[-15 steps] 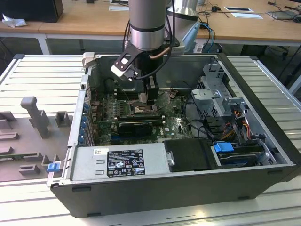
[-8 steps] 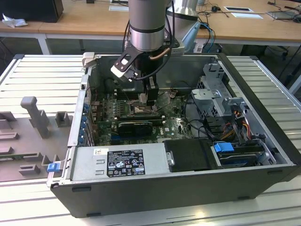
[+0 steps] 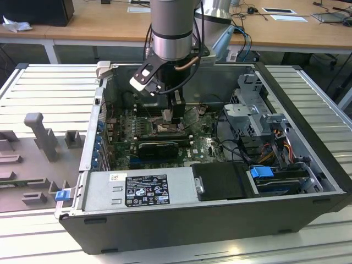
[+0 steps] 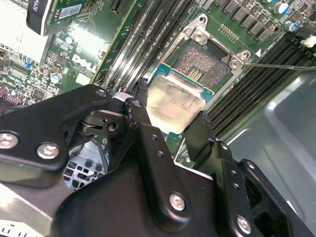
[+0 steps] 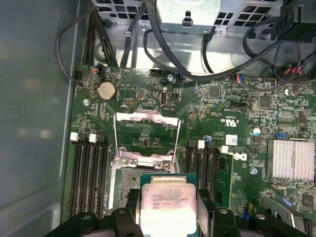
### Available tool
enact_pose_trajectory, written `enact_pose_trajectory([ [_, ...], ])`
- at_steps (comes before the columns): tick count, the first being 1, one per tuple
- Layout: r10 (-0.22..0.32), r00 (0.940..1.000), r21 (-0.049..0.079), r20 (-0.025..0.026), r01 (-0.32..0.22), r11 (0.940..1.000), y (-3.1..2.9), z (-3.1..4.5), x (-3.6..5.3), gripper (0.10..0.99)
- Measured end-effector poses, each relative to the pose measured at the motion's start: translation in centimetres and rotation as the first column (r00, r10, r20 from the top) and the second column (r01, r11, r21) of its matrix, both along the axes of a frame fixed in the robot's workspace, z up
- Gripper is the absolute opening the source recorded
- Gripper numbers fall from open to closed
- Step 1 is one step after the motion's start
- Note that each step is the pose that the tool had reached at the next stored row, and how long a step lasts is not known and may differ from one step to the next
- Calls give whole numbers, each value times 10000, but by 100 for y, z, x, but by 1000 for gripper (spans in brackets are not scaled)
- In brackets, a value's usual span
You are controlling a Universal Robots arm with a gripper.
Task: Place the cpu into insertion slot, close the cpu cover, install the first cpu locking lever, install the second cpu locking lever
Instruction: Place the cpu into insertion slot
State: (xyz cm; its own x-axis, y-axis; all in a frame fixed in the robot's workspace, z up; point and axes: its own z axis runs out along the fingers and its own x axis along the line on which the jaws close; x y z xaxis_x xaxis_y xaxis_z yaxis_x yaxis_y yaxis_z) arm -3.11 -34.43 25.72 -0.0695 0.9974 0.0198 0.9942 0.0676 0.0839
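Observation:
My gripper (image 4: 173, 102) is shut on the cpu (image 4: 177, 98), a pale silver square chip pinched by two opposite edges between the black fingers. In both wrist views the cpu (image 5: 167, 202) hangs just above and slightly off the insertion slot (image 4: 201, 60), whose dark contact field and grey rim are partly uncovered. The cpu cover (image 5: 144, 115), a thin silvery frame, stands swung up on the far side of the slot (image 5: 127, 178). A thin metal lever rod (image 4: 276, 65) sticks out beside the socket. In the exterior view the gripper (image 3: 175, 118) reaches down into the open computer case.
Long black memory slots (image 5: 89, 173) flank the socket on both sides. A finned heat sink (image 5: 289, 159) and black cables (image 5: 197, 74) lie nearby. The power supply (image 3: 143, 190), drive cage (image 3: 258, 110) and case walls (image 3: 308, 126) hem in the board.

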Motion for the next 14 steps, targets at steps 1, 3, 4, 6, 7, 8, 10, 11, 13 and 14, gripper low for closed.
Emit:
enact_pose_trajectory([
  [1, 0, 10000, 0, 0, 0, 10000, 0, -1, 0, 541],
  [3, 0, 10000, 2, 0, 0, 10000, 0, -6, 0, 541],
  [4, 0, 10000, 2, 0, 0, 10000, 1, -8, 0, 541],
  [6, -2, 10000, 0, 1, 2, 10000, 9, -17, -1, 541],
  [7, -1, 10000, 1, 1, 1, 10000, 18, -24, 0, 541],
  [8, -1, 10000, 1, 0, 1, 10000, 42, -34, 0, 541],
  [10, -26, 10000, 1, 0, 26, 10000, 76, -57, -1, 541],
  [11, -48, 10000, -2, 0, 48, 10000, 86, -71, -7, 541],
  [13, -83, 10000, -3, 0, 83, 10000, 98, -96, -18, 541],
  [14, -119, 9999, -4, 0, 119, 9999, 110, -123, -27, 541],
])
